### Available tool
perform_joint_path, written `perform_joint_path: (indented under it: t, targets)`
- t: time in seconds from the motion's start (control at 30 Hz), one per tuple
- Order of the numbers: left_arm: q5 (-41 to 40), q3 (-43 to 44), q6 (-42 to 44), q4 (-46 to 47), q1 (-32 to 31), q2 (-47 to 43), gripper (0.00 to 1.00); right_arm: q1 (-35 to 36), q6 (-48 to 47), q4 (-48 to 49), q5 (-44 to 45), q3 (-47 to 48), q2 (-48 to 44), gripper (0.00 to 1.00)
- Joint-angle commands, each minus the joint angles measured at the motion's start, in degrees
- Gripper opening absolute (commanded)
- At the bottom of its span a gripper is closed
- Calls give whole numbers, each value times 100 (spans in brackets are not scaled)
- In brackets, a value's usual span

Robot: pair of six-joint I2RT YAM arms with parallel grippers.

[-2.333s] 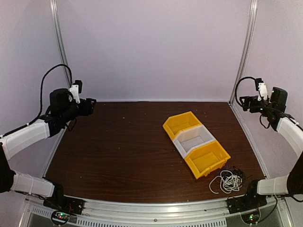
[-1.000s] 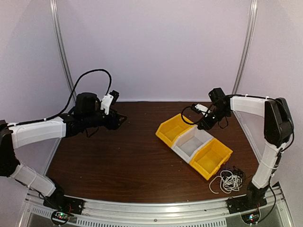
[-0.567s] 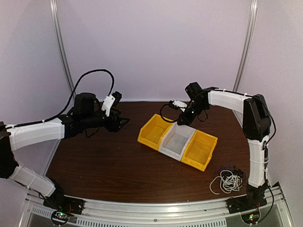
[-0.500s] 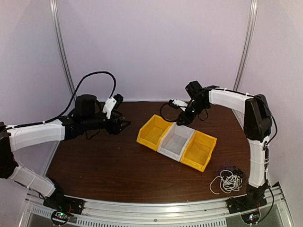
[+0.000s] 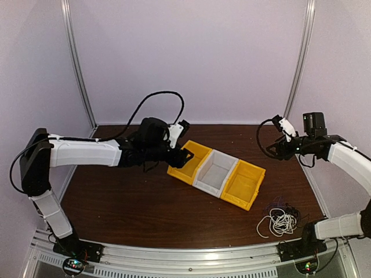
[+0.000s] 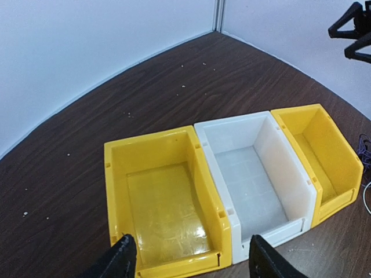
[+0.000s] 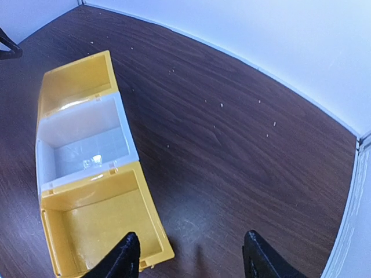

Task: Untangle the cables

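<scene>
The cables lie in a tangle at the table's near right: a white coil with thin dark cords over and behind it. A bit of dark cord shows at the right edge of the left wrist view. My left gripper is open and empty, with its fingertips in the air above the left yellow bin; it shows wide apart in its own view. My right gripper is open and empty above bare table right of the bins. Both grippers are far from the cables.
Three joined bins stand mid-table in a slanted row: yellow, white, yellow, all empty. They also show in the right wrist view. Metal frame posts rise at the back corners.
The right arm swept in and pushed the bin row leftward, then pulled back to the right. The left arm reached right to the left yellow bin. The cables have not moved.
</scene>
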Motion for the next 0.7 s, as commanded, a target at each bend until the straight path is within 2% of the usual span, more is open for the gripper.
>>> perform_joint_path:
  t: [0.0, 0.2, 0.33, 0.5, 0.67]
  targets:
    - [-573, 824, -641, -124, -366, 862, 72, -350, 499, 1213, -244, -704, -315, 61]
    - [-1303, 2407, -1301, -998, -641, 2183, 72, -690, 799, 1470, -468, -846, -361, 62]
    - [-1680, 2741, -1715, -1272, -679, 2515, 70, -697, 751, 1452, -544, -838, -283, 62]
    - [-1313, 3061, -1651, -1344, -679, 2918, 65, -701, 629, 1480, -499, -898, -335, 62]
    - [-1362, 3354, -1668, -1451, -684, 3193, 57, -710, 590, 1493, -466, -946, -397, 62]
